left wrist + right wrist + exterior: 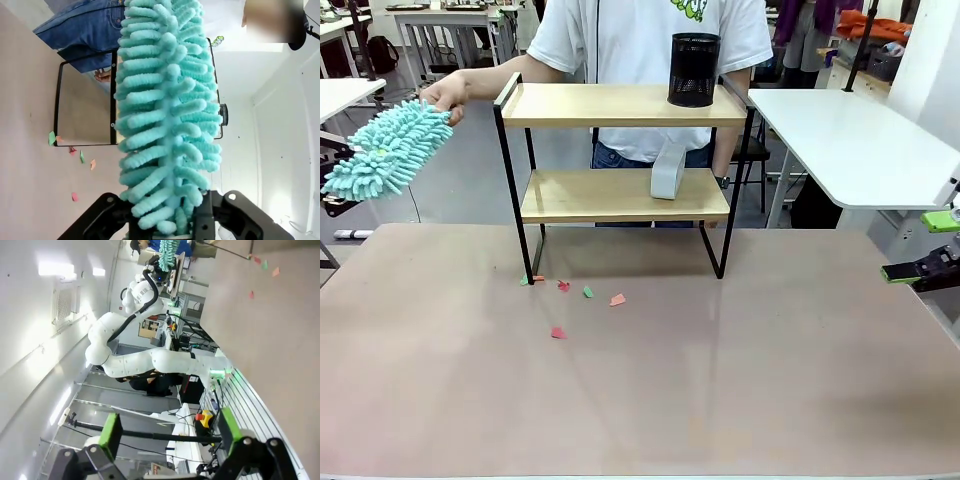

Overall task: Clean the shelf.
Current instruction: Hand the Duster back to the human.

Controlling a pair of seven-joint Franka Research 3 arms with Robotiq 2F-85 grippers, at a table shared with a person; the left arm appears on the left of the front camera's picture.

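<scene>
Left gripper [172, 220] opening around a teal fluffy duster [385, 150], a person's hand [448, 95] touching its tip; right gripper [167, 432] wide, empty; two-board shelf [620, 180] stands mid-table, paper scraps [575, 295] at its foot.

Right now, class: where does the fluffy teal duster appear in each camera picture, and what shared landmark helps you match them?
Front view: duster at far left, beside the shelf.
Left wrist view: duster down the centre.
Right wrist view: duster small, at the top edge.
Shared landmark: paper scraps on the table.
</scene>
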